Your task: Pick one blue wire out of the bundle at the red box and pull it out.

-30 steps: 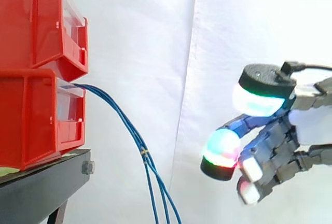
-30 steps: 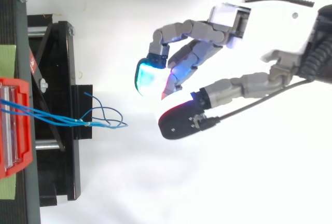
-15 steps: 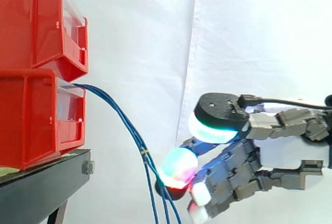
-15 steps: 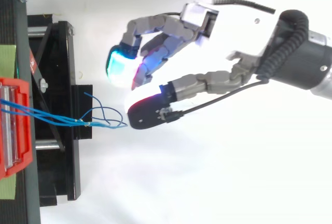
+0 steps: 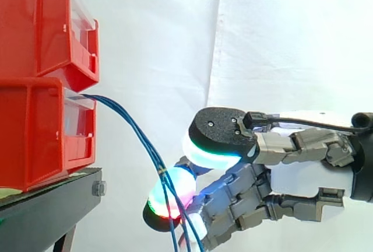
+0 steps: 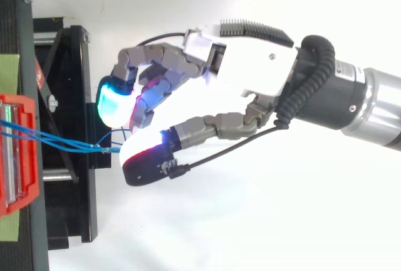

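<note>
A bundle of thin blue wires leaves the front of the lower red bin and hangs down to the right, bound by a small yellow tie. In the top view the wires run right from the bin and end in loose loops. My hand has come in from the right and reaches the bundle. A glowing fingertip sits just behind the wires below the tie, and the thumb pad hovers above. From above, the hand straddles the loose ends with a gap between fingers and thumb.
A second red bin is stacked on the lower one. Both rest on a black stand whose frame lies under the wire ends. A white curtain hangs behind.
The hand has moved left and down, from well clear of the wires to right at the bundle, its fingers and thumb now on either side of the loose ends. The wires hang as before.
</note>
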Robot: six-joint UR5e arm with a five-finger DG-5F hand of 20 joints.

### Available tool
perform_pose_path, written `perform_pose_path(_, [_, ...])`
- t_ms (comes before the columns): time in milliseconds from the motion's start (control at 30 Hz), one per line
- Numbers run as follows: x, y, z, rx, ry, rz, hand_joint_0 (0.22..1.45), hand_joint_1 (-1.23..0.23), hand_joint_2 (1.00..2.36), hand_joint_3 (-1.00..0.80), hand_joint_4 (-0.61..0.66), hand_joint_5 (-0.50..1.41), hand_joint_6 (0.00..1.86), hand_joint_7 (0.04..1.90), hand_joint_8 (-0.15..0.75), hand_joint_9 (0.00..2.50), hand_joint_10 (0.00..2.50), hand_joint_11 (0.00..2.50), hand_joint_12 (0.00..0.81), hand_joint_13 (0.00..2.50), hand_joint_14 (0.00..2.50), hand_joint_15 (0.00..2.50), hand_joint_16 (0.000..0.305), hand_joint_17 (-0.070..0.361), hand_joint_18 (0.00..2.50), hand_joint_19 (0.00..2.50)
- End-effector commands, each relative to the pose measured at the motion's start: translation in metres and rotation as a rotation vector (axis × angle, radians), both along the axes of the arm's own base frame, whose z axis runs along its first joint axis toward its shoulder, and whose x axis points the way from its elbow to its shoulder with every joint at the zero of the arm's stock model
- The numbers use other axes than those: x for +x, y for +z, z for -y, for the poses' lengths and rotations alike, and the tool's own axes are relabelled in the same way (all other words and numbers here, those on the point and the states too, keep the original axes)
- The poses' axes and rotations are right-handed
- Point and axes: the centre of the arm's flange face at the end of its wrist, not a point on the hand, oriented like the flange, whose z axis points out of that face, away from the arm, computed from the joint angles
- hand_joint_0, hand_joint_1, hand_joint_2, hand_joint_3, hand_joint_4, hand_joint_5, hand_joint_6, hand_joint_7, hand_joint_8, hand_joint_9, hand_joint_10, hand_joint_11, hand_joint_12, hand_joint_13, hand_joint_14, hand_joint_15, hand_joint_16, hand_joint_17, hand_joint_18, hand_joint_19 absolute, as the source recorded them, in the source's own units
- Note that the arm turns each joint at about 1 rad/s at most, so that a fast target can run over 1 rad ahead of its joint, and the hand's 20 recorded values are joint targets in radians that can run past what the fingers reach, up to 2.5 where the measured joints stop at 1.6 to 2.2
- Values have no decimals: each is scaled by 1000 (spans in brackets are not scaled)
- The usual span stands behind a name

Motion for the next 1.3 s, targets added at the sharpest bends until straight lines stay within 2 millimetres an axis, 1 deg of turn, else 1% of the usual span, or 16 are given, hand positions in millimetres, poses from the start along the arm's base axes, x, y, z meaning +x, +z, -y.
perform_pose_path(0, [4,-1,-4,-4,11,30,573,-656,1009,-387,253,-88,501,1212,330,1013,13,571,381,816,16,456,53,120,613,423])
perform_pose_path(233, [5,0,-8,-26,15,30,585,-673,1011,-356,243,-92,501,1251,326,1015,13,583,380,824,16,455,52,116,626,432])
perform_pose_path(400, [8,-15,-11,-29,19,25,590,-680,1012,-344,237,-98,520,1214,325,1010,15,583,380,827,16,459,51,114,639,438])
perform_pose_path(467, [14,-14,-13,-26,23,43,592,-682,1012,-343,240,-102,527,1196,324,1014,13,591,377,830,16,464,51,114,640,437])
perform_pose_path(500, [19,-19,-16,-26,32,49,592,-682,1012,-345,244,-102,527,1190,326,1015,13,593,380,830,16,461,51,114,640,435])
perform_pose_path(800, [23,-17,-23,-35,38,70,592,-681,1011,-360,251,-103,523,1194,327,1018,16,594,382,839,16,461,50,113,659,445])
perform_pose_path(867, [24,-24,-23,-43,37,70,591,-681,1011,-358,251,-102,523,1195,327,1015,13,602,381,840,16,461,50,112,660,452])
perform_pose_path(967, [26,-22,-25,-40,38,87,595,-680,1012,-344,245,-103,524,1195,325,1016,15,599,380,842,16,462,49,111,665,453])
perform_pose_path(1100, [26,-22,-28,-36,43,90,604,-681,1015,-298,209,-114,581,1133,328,1021,13,605,379,847,18,465,49,109,668,455])
perform_pose_path(1167, [27,-21,-30,-26,47,100,603,-679,1017,-268,190,-120,596,1141,328,1020,13,609,382,850,18,469,49,109,671,460])
perform_pose_path(1200, [27,-19,-29,-24,46,107,605,-680,1018,-243,191,-142,667,1014,330,1015,15,615,382,853,17,472,49,110,674,456])
perform_pose_path(1267, [28,-18,-30,-19,47,115,605,-686,1019,-200,179,-164,729,927,326,1005,15,646,384,856,16,466,49,110,678,452])
